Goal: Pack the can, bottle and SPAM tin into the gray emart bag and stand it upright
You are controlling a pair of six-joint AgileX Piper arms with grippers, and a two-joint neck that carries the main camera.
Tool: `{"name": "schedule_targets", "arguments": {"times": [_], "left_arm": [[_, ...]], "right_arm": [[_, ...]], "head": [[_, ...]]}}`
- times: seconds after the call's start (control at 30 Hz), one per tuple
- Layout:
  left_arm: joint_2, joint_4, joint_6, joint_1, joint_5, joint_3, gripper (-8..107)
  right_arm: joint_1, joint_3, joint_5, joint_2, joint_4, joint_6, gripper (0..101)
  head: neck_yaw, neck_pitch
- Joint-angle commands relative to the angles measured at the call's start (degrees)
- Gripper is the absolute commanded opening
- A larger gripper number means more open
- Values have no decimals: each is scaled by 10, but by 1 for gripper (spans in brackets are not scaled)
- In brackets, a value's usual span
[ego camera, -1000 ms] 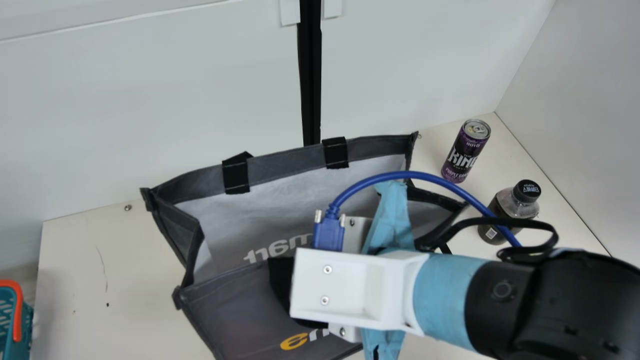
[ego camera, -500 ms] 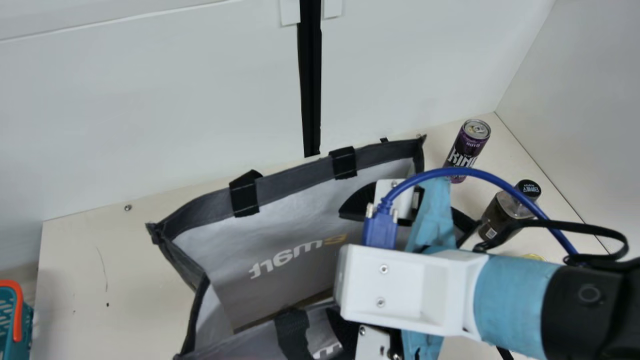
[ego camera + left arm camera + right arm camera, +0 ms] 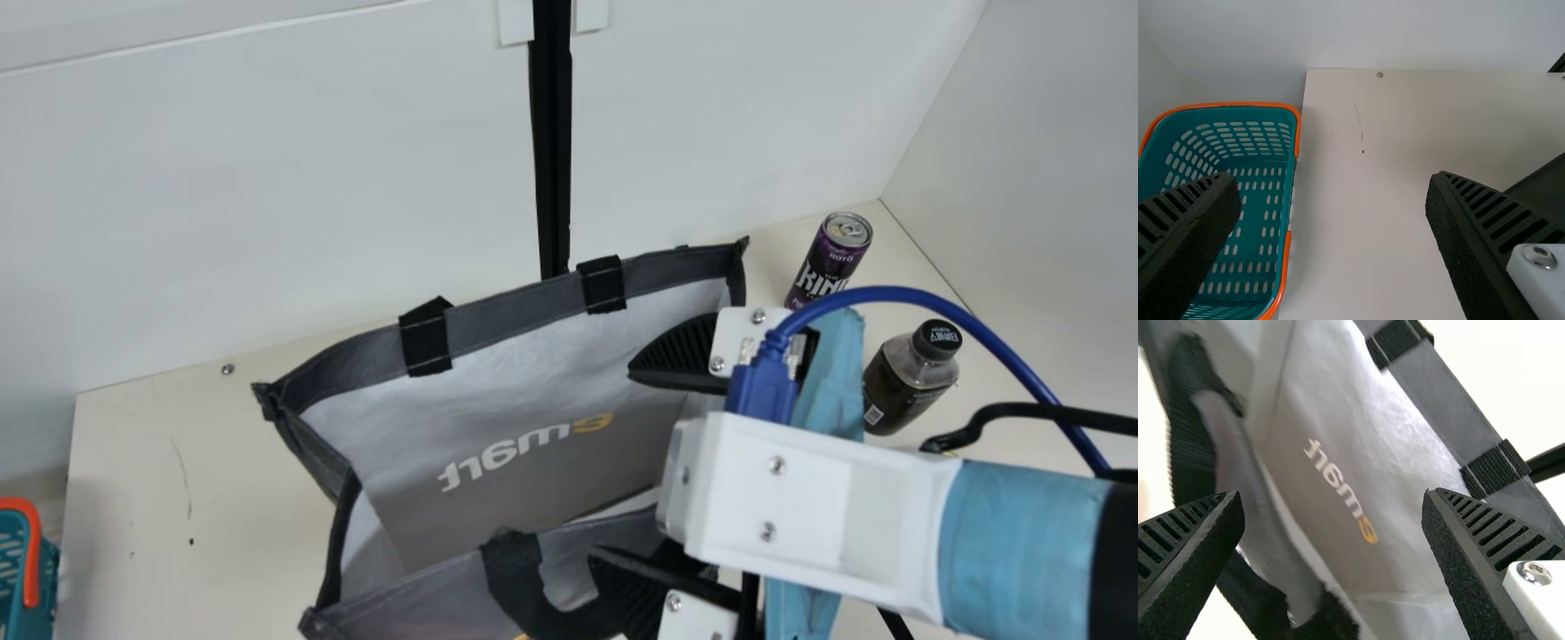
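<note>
My right gripper [image 3: 645, 462] stands open over the right part of the gray emart bag [image 3: 356, 369], whose mouth gapes upward. In the right wrist view, the right gripper [image 3: 1333, 560] has its fingers wide apart above the bag's inside [image 3: 1385, 473]. The purple can [image 3: 834, 258] stands upright behind the right arm, and the dark bottle [image 3: 907, 378] with a black cap is upright nearer the arm, both right of the bag. In the left wrist view my left gripper [image 3: 1333, 243] is open over bare table, with nothing between its fingers.
A teal basket [image 3: 49, 569] with an orange handle is at the left edge, also in the left wrist view as a basket [image 3: 1290, 193]. White walls stand behind and at the right. Bare table [image 3: 178, 498] lies left of the bag.
My right gripper has moved right across the bag, and its spread fingers have come into view. The bag's front side has shifted, showing more of the inside; its mouth gapes wider than at first.
</note>
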Motion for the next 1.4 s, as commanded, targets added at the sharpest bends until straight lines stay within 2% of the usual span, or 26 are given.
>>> {"name": "schedule_targets", "arguments": {"times": [0.0,0.4,0.77,1.07,1.37], "left_arm": [[0,0,0,0,0,0,90],[0,0,0,0,0,0,90],[0,0,0,0,0,0,90],[0,0,0,0,0,0,90],[0,0,0,0,0,0,90]], "right_arm": [[-1,-5,0,-1,12,10,95],[-20,-55,0,-4,39,64,95],[-73,-111,0,11,58,88,95],[-166,-156,0,36,70,77,95],[-289,-187,0,66,113,45,95]], "head": [[0,-13],[0,-13],[0,-13],[0,-13],[0,-13]]}}
